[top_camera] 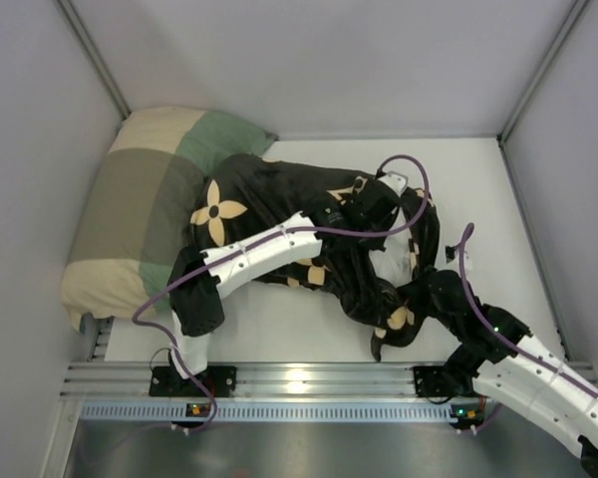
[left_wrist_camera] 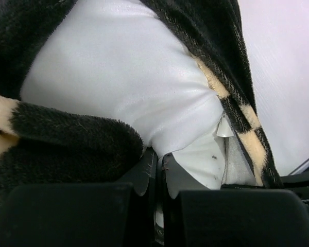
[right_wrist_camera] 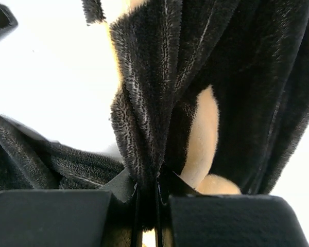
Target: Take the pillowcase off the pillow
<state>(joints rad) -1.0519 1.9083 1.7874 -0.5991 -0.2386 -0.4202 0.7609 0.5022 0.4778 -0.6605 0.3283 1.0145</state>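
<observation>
The black pillowcase (top_camera: 279,214) with tan flower motifs lies crumpled across the middle of the table, still around the white pillow (top_camera: 391,257), which shows at the open right end. My left gripper (top_camera: 376,211) reaches over the case to that opening. In the left wrist view the left gripper (left_wrist_camera: 158,159) is shut on a fold of the white pillow (left_wrist_camera: 123,77), with the furry pillowcase (left_wrist_camera: 67,139) beside it. My right gripper (top_camera: 431,291) is at the case's right edge. In the right wrist view the right gripper (right_wrist_camera: 148,180) is shut on a gathered bunch of the pillowcase (right_wrist_camera: 159,87).
A green, beige and olive patchwork pillow (top_camera: 145,214) lies at the far left, partly under the case. White walls close in the table (top_camera: 478,189) on three sides. A metal rail (top_camera: 299,380) runs along the near edge. The case's zipper pull (left_wrist_camera: 224,127) hangs at the opening.
</observation>
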